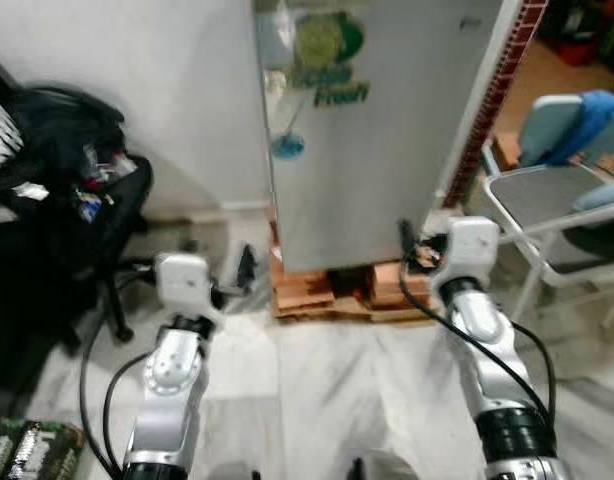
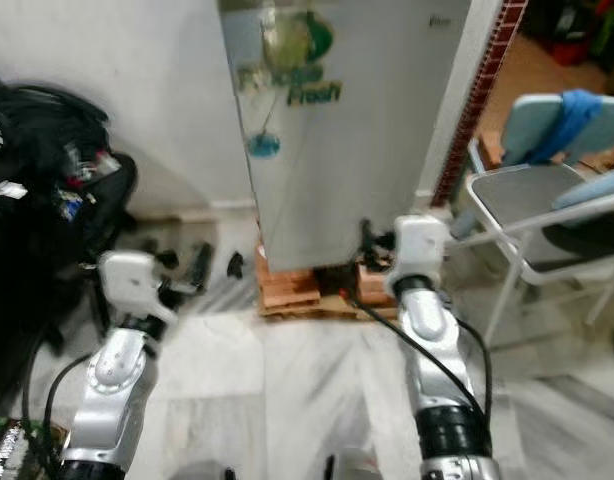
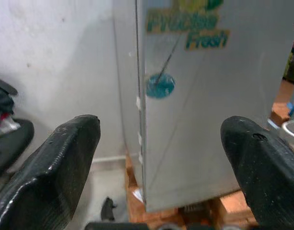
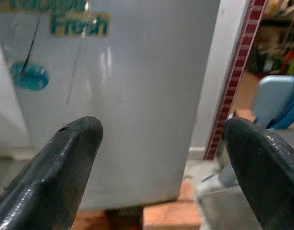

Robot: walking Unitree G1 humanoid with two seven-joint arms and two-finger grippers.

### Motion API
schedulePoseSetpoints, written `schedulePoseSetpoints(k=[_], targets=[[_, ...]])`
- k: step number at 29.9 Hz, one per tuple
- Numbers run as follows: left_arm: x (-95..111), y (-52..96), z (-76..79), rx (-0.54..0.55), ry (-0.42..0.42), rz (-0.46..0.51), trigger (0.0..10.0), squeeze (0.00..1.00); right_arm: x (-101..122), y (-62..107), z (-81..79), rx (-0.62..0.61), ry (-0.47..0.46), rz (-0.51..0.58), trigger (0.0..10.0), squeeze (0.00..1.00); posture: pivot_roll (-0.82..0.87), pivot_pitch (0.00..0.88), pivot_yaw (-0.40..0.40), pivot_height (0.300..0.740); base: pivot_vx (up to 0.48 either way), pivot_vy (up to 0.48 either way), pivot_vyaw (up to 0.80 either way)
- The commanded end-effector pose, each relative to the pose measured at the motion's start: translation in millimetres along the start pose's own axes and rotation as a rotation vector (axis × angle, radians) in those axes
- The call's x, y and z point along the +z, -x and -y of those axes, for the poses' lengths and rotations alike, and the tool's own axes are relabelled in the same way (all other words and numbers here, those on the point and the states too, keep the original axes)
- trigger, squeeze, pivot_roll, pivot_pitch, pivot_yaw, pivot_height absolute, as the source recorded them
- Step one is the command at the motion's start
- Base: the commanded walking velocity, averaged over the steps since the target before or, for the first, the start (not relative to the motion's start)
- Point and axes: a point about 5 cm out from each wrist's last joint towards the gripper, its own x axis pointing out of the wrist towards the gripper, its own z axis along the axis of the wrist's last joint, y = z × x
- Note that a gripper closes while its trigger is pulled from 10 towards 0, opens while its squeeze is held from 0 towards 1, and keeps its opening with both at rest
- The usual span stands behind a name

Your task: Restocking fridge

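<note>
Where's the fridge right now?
The fridge stands straight ahead with its door closed, raised on stacked bricks, between a white wall on the robot's left and a folding chair on its right.

Both head views look forward and down from above at the closed tall silver metal fridge [image 1: 382, 150] on its stacked bricks. Each wrist view looks along its end effector's spread fingers, closer in, sharing the fridge door's green lettering.

Home corner: fridge [image 1: 387, 130], folding chair [image 1: 562, 200].
</note>
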Motion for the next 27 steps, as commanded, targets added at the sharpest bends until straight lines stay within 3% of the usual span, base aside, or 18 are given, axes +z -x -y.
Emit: schedulePoseSetpoints(k=[1, 9, 12, 15, 20, 27], targets=[[-1.6, 7.0, -15.8, 0.039, -0.033, -0.013, 10.0, 0.0, 2.4, 2.1, -5.9, 0.011, -0.001, 0.019, 10.0, 0.0, 0.03, 0.043, 0.028, 0.74, 0.319, 0.0, 0.0], [-1.0, 15.7, -30.3, 0.101, -0.082, -0.025, 10.0, 0.0, -15.8, 14.6, -5.2, 0.035, 0.05, -0.02, 10.0, 0.0, 0.04, 0.036, 0.044, 0.74, 0.306, 0.0, 0.0], [-2.5, 15.7, -30.7, 0.114, -0.087, -0.037, 10.0, 0.0, -17.5, 12.9, -6.8, 0.041, 0.053, -0.026, 10.0, 0.0, 0.04, 0.034, 0.039, 0.74, 0.17, 0.0, 0.0], [-7.5, 14.5, -35.0, 0.186, -0.142, -0.07, 10.0, 0.0, -17.0, 10.7, -7.0, 0.039, 0.045, -0.025, 10.0, 0.0, 0.05, 0.035, 0.036, 0.74, 0.0, 0.0, -0.3], [-11.7, 12.8, -34.4, 0.198, -0.092, -0.123, 10.0, 0.0, -17.5, 9.0, -3.1, 0.024, 0.038, -0.029, 10.0, 0.0, 0.07, 0.033, 0.011, 0.74, 0.0, 0.049, -0.61], [-17.2, 16.8, -35.2, 0.209, -0.075, -0.153, 10.0, 0.0, -26.7, 9.0, 2.0, 0.002, 0.011, -0.071, 10.0, 0.0, 0.09, 0.044, -0.002, 0.74, 0.0, 0.472, -0.64]])
